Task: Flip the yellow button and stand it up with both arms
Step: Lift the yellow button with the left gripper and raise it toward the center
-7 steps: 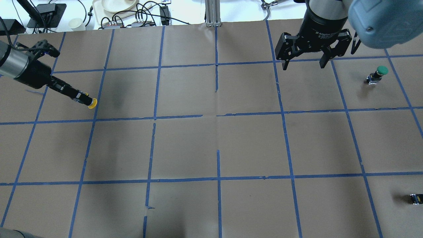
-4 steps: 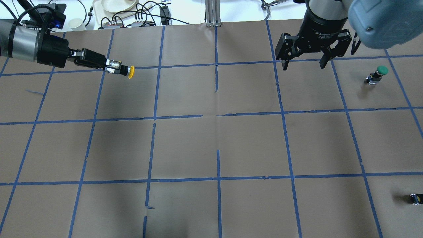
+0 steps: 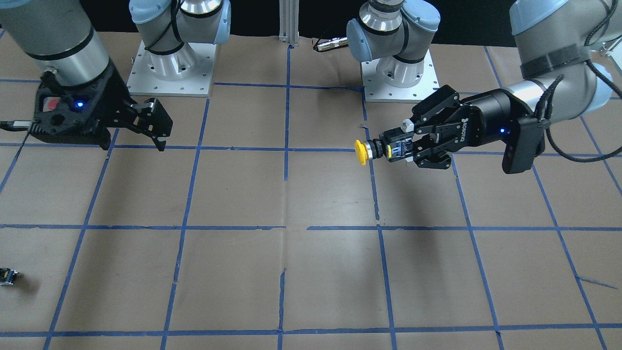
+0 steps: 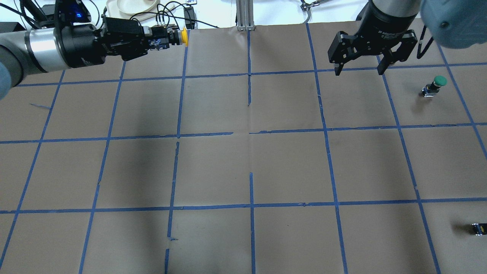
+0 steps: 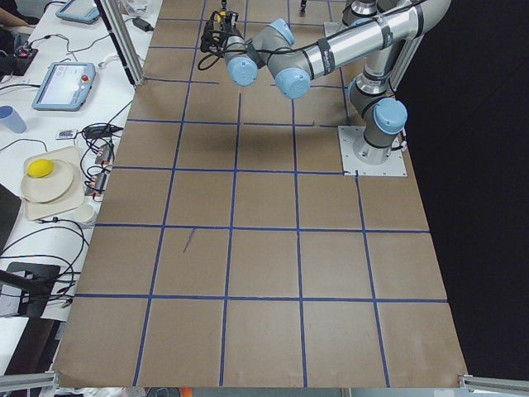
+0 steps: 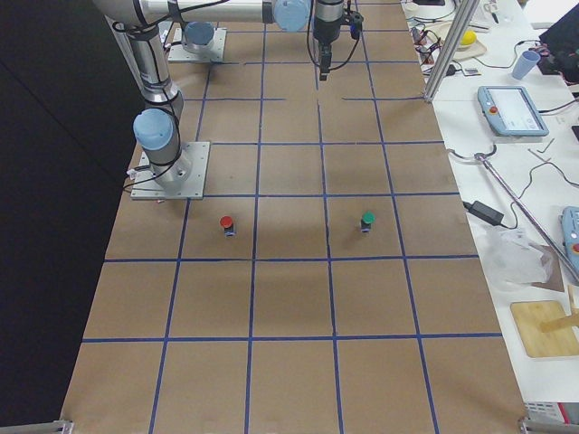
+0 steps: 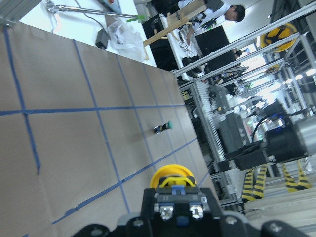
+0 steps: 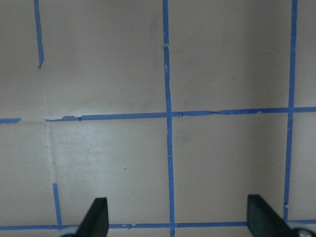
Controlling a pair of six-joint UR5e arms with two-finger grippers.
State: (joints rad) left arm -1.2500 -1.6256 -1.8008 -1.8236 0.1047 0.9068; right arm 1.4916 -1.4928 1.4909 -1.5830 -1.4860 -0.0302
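Note:
My left gripper (image 4: 161, 41) is shut on the dark base of the yellow button (image 4: 184, 37). It holds the button in the air, lying horizontal, with the cap toward the table's middle. The front-facing view shows the same: the left gripper (image 3: 399, 148) and the yellow cap (image 3: 360, 151) stand above the paper. In the left wrist view the cap (image 7: 171, 176) sticks out past the base. My right gripper (image 4: 358, 70) is open and empty, points down above the far right of the table, and is well apart from the button. It also shows in the front-facing view (image 3: 133, 145) and the right wrist view (image 8: 178, 219).
A green-capped button (image 4: 437, 84) stands upright at the far right. A red-capped button (image 6: 226, 222) stands near the right arm's base. Brown paper with blue tape lines (image 4: 251, 133) covers the table.
My left arm has lifted the yellow button from low at the left and swung it toward the table's far middle, turning it horizontal. My right gripper shifted slightly to the right, still open.

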